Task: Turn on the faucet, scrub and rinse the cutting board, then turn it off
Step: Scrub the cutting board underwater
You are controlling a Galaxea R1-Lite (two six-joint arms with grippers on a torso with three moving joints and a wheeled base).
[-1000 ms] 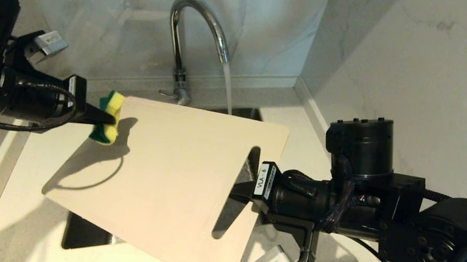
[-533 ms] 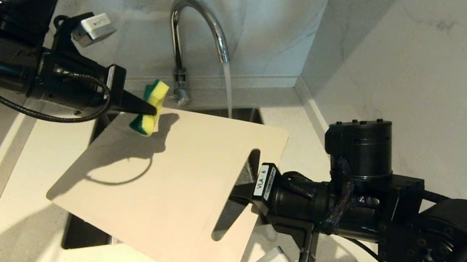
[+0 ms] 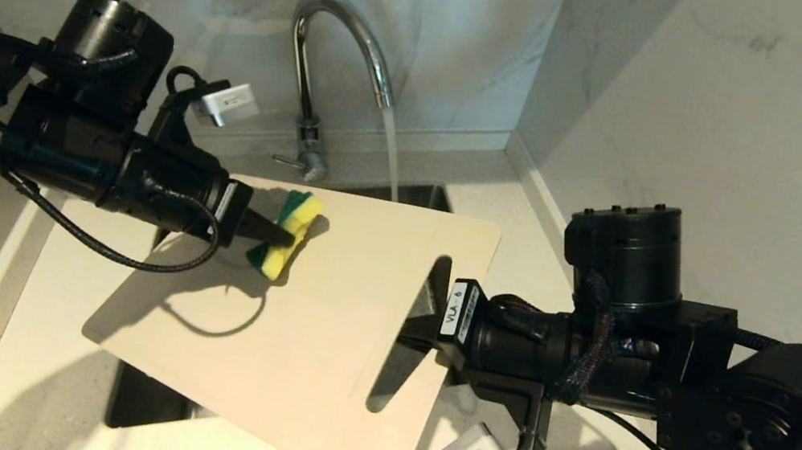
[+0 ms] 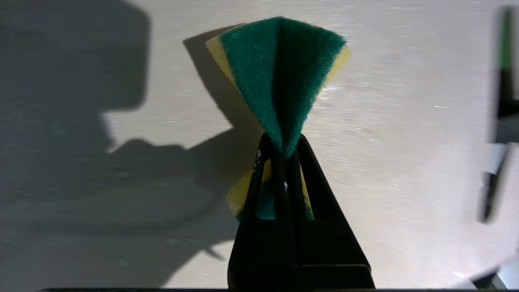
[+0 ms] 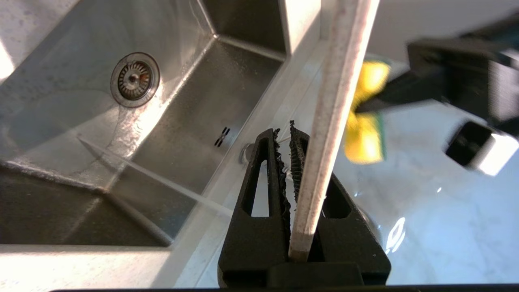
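Two pincers share the work over the sink [image 5: 134, 134]. The right pincer [image 3: 423, 335] is clamped on the cutting board [image 3: 316, 341] at its handle-slot end, holding it tilted above the basin. The left pincer [image 3: 277, 234] is closed tight on a folded green-and-yellow sponge [image 3: 288, 233], which sits at the board's far edge, near the running faucet [image 3: 330, 66]. From the sponge, the board's long axis runs toward the right pincer; judged next, strokes go that way.

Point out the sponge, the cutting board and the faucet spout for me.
sponge [image 3: 287, 238]: head view, yellow side.
cutting board [image 3: 316, 341]: head view, bare middle of its face.
faucet [image 3: 355, 34]: head view, arched chrome spout.
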